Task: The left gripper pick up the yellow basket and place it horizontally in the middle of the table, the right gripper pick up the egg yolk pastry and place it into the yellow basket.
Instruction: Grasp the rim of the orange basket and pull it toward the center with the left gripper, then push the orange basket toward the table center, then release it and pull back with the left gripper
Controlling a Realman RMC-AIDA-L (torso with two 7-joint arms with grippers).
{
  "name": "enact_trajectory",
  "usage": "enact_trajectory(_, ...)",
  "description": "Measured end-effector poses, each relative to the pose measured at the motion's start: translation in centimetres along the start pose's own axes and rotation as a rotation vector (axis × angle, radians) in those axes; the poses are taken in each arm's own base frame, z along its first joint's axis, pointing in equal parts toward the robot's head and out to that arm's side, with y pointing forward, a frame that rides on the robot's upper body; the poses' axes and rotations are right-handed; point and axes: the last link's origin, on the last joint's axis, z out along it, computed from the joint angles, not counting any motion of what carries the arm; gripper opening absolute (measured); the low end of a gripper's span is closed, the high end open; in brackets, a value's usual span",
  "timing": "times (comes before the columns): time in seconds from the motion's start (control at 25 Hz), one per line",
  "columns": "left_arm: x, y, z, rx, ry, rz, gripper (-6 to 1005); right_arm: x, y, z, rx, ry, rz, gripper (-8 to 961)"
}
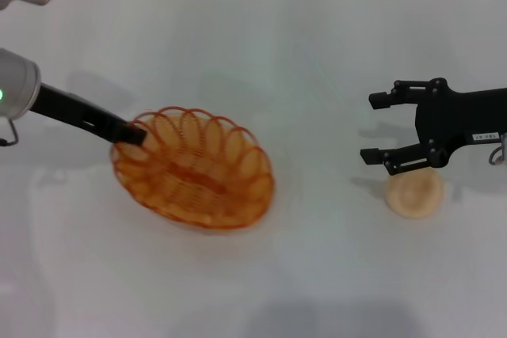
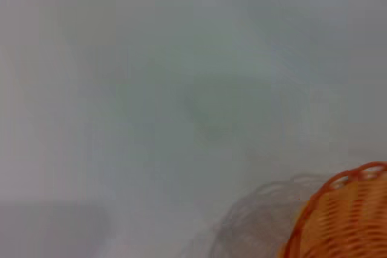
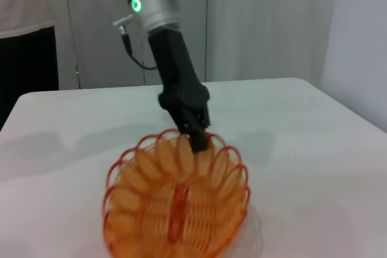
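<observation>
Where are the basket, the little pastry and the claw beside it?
yellow basket [image 1: 198, 172]: head view, woven floor.
egg yolk pastry [image 1: 413, 194]: head view, domed top.
right gripper [image 1: 380, 127]: head view, gap between open jaws.

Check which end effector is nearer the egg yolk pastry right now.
Right. The right end effector hangs open just beyond the egg yolk pastry, its lower finger by the pastry's far edge. The left end effector is across the table at the yellow basket rim.

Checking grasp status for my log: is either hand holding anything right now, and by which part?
The left hand grips the yellow basket by its scalloped rim. The right hand is open above the egg yolk pastry, holding nothing.
</observation>
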Motion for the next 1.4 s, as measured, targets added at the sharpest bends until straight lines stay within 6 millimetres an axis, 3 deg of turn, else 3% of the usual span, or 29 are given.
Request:
enact_trajectory(0.28, 0.6, 1.5, -0.6, -0.065, -0.006, -0.19, 59, -0.1, -0.2, -0.3, 0.009, 0.0, -0.022, 872)
enact_trajectory(0.64, 1.2, 1.7, -0.3, -0.049, -0.015, -0.412, 58, -0.3, -0.2, -0.5, 0.015, -0.007, -0.067, 872)
enact_trajectory(1.12, 3.6, 3.5, 3.5, -0.04, -0.025, -0.438, 57, -0.2, -0.1, -0.6, 0.016, -0.009, -0.101, 873)
enact_trajectory(1.4, 4.3, 4.2, 4.0, -0.062, -0.02, -0.434, 57, 0.1, 0.0, -0.8, 0.021, -0.005, -0.106, 873)
